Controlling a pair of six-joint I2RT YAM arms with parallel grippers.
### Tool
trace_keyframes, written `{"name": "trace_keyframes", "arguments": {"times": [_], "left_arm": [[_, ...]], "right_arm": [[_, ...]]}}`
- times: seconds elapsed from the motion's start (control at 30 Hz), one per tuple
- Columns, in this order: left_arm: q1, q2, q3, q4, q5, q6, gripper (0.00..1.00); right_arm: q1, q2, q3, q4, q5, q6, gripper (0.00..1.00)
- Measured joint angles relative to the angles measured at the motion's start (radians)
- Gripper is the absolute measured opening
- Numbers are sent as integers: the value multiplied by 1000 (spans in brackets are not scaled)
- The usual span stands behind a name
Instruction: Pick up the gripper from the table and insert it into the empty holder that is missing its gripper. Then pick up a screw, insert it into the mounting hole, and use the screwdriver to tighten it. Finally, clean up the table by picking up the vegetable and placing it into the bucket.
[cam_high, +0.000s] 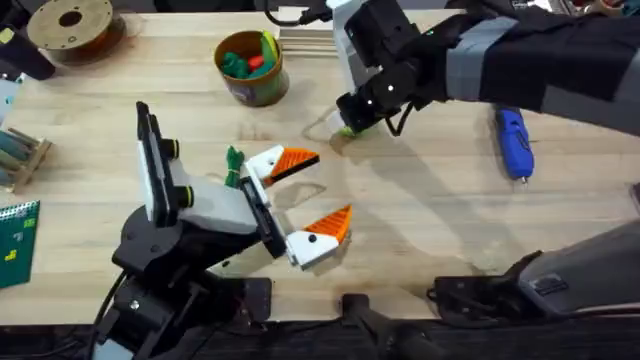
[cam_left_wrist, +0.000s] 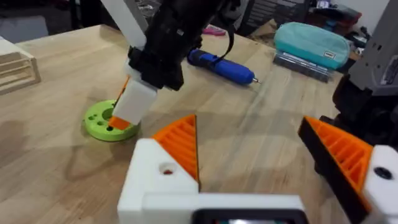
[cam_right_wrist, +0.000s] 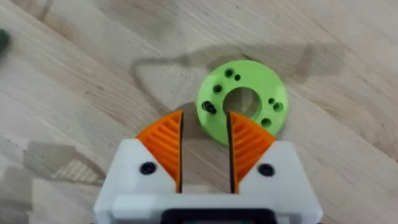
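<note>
The right claw hangs just above the bright green ring-shaped disc, its orange pads a narrow gap apart and holding nothing. The left claw rests wide open and empty near the counter's middle. From overhead, the vegetable lies beside the left claw, and the bucket stands farther back with toy food inside. The left wrist view adds the screwdriver lying beyond the right claw, and a teal pouch behind it.
</note>
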Motion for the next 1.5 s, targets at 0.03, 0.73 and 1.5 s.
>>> {"name": "trace_keyframes", "arguments": {"times": [0.03,0.73,1.5], "left_arm": [[0,0,0,0,0,0,987],[0,0,0,0,0,0,987],[0,0,0,0,0,0,987]], "right_arm": [[0,2,0,5,0,0,367],[0,52,0,63,0,0,237],[1,78,6,62,14,-4,8]]}}
